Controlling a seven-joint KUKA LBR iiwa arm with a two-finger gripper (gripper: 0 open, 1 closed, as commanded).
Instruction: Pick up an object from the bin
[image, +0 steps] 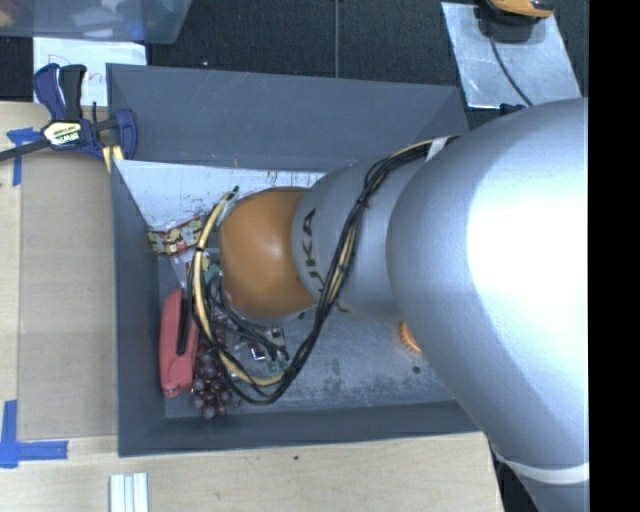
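My gripper (256, 347) hangs low in the bin's left half, mostly hidden under the arm's wrist fittings. Just to its left a pink-red elongated thing (174, 352) with a black strip on it lies along the bin's left wall. A dark red cluster like a bunch of grapes (212, 392) sits at the gripper's lower left, close to the front wall. Whether the gripper touches either of them is hidden.
A small beige and red striped thing (170, 240) lies near the bin's back left. A small orange piece (410, 338) peeks out on the bin floor to the right, beside the arm. The arm covers most of the bin's middle and right.
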